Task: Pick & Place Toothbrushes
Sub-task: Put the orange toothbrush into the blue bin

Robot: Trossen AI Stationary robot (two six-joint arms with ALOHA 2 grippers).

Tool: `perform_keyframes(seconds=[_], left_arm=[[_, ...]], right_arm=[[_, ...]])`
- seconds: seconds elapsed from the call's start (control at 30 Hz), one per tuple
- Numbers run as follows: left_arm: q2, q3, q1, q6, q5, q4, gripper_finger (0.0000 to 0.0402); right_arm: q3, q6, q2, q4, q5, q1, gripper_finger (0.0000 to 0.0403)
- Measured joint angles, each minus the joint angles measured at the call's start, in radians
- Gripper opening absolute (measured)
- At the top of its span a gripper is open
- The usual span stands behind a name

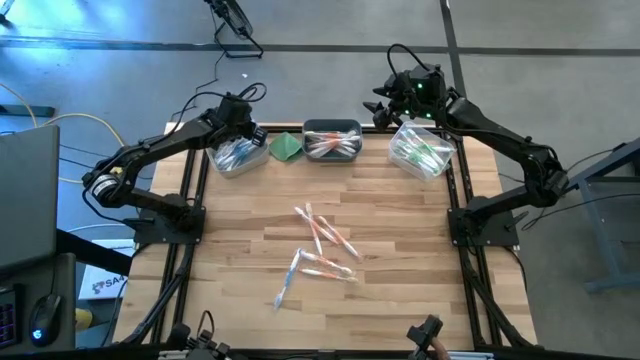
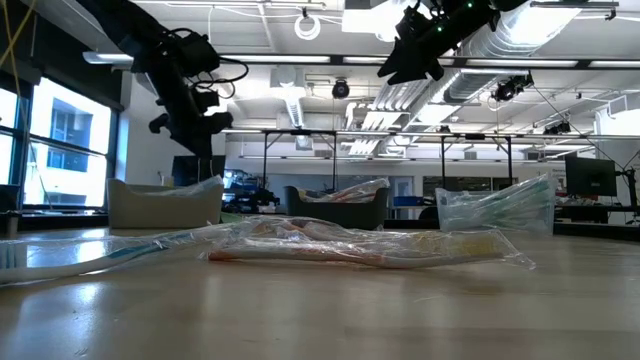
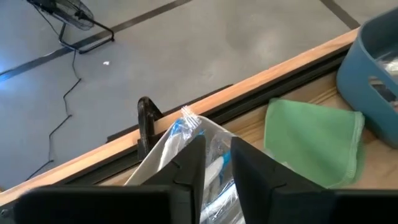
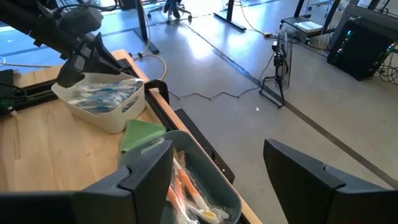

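Toothbrushes in clear wrappers fill your left bin (image 1: 236, 155), and your left gripper (image 3: 217, 163) hangs over it, jaws slightly open and empty. More loose toothbrushes (image 1: 322, 245) lie mid-table, well apart from both jaws. Your right gripper (image 4: 217, 163) hovers above the far edge by the right bin (image 1: 421, 152), jaws spread wide.

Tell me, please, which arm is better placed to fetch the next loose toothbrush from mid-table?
The right, probably. Its gripper is open and empty above the green-brush bin, while the left gripper is also empty but only slightly open over its bin. The loose toothbrushes lie between both.
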Motion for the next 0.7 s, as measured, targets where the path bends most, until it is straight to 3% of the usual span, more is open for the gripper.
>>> perform_keyframes(seconds=[0.43, 0.7], left_arm=[[-0.006, 0.0, -0.002, -0.039, 0.065, 0.051, 0.0063], [-0.106, 0.0, -0.052, -0.03, 0.123, 0.091, 0.0063]], right_arm=[[0.0, 0.0, 0.0, 0.0, 0.002, 0.0, 0.0243], [0.0, -0.001, 0.0, 0.0, 0.001, 0.0, 0.0243]])
